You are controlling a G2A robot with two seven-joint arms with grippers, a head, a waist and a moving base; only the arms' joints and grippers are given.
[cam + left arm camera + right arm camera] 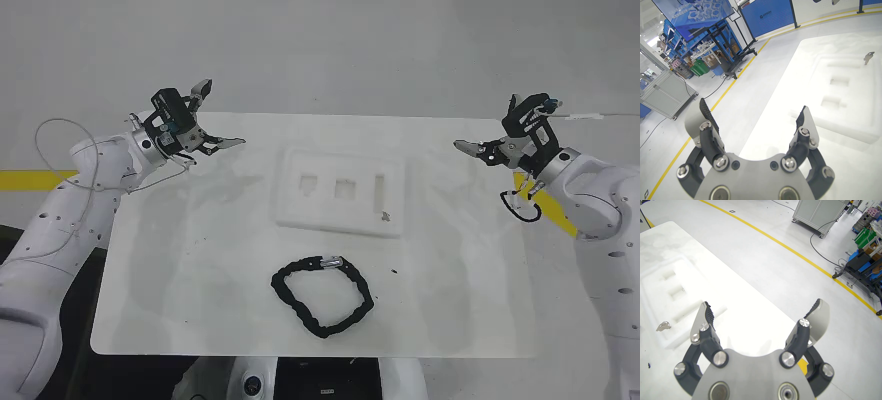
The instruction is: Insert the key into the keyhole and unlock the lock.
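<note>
We find the task at its opening step: nothing is grasped yet. The left gripper (pixel 225 146) (pixel 753 106) hangs at the far left corner of the desk (pixel 180 280), fingers spread wide with nothing between them. The right gripper (pixel 470 148) (pixel 762 302) hangs over the right edge close to the far right corner, likewise spread and empty.

The key (pixel 385 213) (pixel 868 56) (pixel 663 326) lies flat on the near right corner of the foam tray (pixel 290 200) (pixel 848 117), which sits mid-desk toward the far edge. The chain lock (pixel 320 295) lies in a closed loop near the near edge, well apart from both grippers.

Materials:
- The key is small, thin, dull metal.
- The tray is white, matte, soft-looking foam with two square recesses and one narrow slot.
- The chain wears a black, wrinkled fabric sleeve.
- A short silvery barrel (pixel 331 263) joins the ends of the chain.
- We cannot make out the keyhole.
- The finger pads (pixel 709 115) are black and ribbed.

In our judgement, the next move calls for the right gripper to descend on the key and pinch its head. That pick is awkward, since the key lies flush on yielding foam. The left gripper would then need to steady the barrel.
</note>
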